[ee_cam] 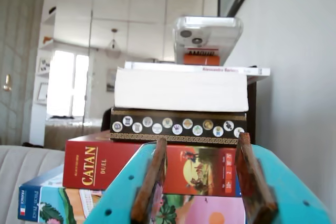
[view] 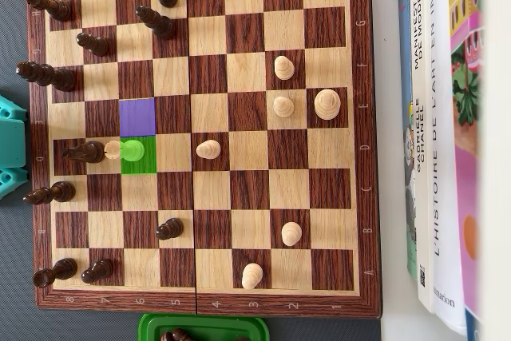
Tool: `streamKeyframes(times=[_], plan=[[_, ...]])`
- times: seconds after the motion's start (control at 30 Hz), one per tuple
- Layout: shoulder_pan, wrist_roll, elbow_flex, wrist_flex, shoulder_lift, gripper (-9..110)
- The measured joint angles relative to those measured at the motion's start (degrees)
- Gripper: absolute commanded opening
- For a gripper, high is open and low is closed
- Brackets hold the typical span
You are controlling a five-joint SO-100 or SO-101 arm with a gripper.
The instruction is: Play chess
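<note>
in the wrist view the gripper [ee_cam: 206, 182] is part open with nothing between its two brown fingers [ee_cam: 149, 182]. it faces a stack of books and game boxes, with a red catan box [ee_cam: 89, 165] low down and a phone [ee_cam: 207, 38] on top.

in the overhead view the chess board [view: 200, 299] lies flat, with dark pieces mostly on the left and light pieces to the right. one square is purple [view: 137, 116] and the one under it is green [view: 144, 161]. a light pawn [view: 120, 150] sits at the green square's left edge, just beside a dark piece [view: 84, 152]. a green tray [view: 204, 327] sits below the board. books [view: 435, 157] lie on the right.
</note>
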Motion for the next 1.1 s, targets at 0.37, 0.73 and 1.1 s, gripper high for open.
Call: streamKeyframes(times=[0.37,0.73,1.1], plan=[[0.0,0.0,0.0,-20.7,0.0,19],[0.0,0.0,0.0,-38.2,0.2,19],[-1.8,0.0,0.0,-51.7,1.3,19]])
